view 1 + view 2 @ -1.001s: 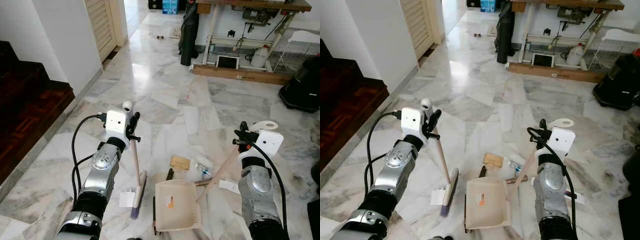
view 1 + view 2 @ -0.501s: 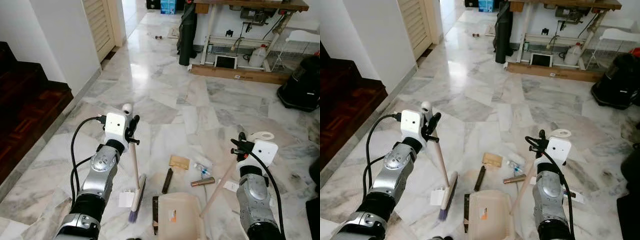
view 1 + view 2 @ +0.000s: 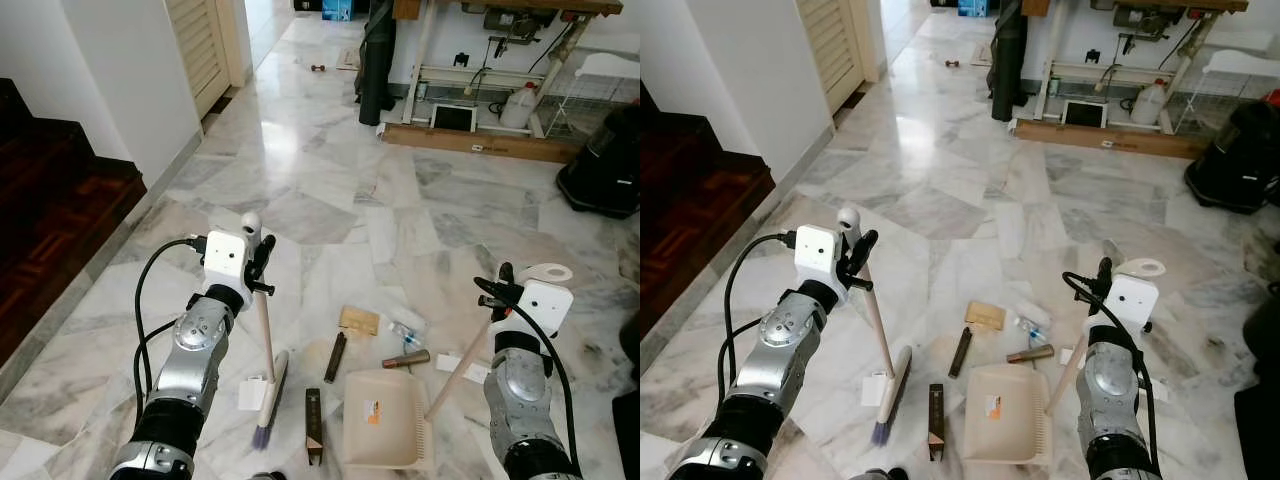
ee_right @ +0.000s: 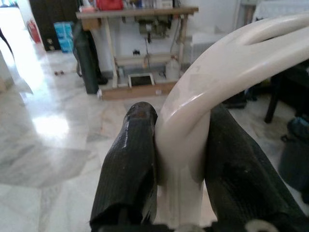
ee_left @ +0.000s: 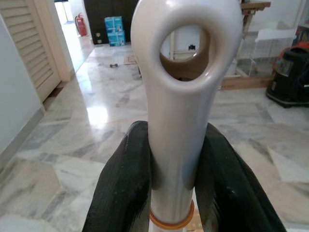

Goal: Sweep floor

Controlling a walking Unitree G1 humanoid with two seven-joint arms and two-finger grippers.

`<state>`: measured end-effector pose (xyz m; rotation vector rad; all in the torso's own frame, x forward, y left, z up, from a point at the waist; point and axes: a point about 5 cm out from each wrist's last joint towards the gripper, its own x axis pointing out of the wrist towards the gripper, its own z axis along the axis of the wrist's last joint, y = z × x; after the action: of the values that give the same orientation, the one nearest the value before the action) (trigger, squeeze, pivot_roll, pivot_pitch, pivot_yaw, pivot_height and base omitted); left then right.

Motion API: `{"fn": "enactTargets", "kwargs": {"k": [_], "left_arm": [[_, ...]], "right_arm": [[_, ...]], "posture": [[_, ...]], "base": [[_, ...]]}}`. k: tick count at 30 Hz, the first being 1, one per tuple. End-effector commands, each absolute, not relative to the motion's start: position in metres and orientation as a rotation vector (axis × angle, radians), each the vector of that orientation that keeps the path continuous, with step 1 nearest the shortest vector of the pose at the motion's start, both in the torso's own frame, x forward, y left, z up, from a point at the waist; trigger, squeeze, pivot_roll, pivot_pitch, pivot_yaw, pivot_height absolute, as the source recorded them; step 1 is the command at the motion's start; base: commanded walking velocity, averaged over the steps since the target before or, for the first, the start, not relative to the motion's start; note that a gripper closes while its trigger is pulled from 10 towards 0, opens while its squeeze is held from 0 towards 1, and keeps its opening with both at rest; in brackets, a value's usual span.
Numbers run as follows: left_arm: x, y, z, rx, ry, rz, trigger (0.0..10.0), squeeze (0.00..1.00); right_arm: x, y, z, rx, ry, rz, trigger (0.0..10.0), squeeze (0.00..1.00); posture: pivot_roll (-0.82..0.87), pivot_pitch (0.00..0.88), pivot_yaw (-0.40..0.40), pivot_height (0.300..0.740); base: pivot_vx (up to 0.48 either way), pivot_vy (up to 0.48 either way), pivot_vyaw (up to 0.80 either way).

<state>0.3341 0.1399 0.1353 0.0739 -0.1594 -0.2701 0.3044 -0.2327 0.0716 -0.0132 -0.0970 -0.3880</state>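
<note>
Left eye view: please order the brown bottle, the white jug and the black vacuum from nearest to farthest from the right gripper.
1. brown bottle: on the floor, just left of the right gripper.
2. black vacuum: farther back, on the right.
3. white jug: under the far workbench.

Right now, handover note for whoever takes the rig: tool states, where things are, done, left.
Left tool: shut on the broom handle, brush head on the floor by a white paper scrap.
Right tool: shut on the dustpan handle; dustpan flat on the marble floor, nothing visible in it.
Litter ahead of the pan: brown card, dark stick, brown tube, clear wrapper, white scraps. A dark bar lies between brush and pan.
Done: both tools gripped.
Left: sweep all litter into the pan.
</note>
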Motion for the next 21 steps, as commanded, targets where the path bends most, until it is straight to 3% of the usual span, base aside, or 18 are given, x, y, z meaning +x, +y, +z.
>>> {"fn": "enactTargets", "kwargs": {"k": [1,21], "left_arm": [[0.333,0.144,0.145,0.1,-0.19,-0.27,10.0,0.0],[0.315,0.149,0.15,0.124,-0.175,-0.289,10.0,0.0]], "right_arm": [[0.305,-0.231,0.071,-0.015,-0.103,-0.394,10.0,0.0],[0.303,-0.229,0.064,-0.035,-0.102,-0.456,10.0,0.0]], "posture": [[0.16,0.14,0.024,0.74],[0.22,0.198,0.032,0.74]], "base": [[0.0,0.0,0.0],[0.0,0.0,0.0]]}}
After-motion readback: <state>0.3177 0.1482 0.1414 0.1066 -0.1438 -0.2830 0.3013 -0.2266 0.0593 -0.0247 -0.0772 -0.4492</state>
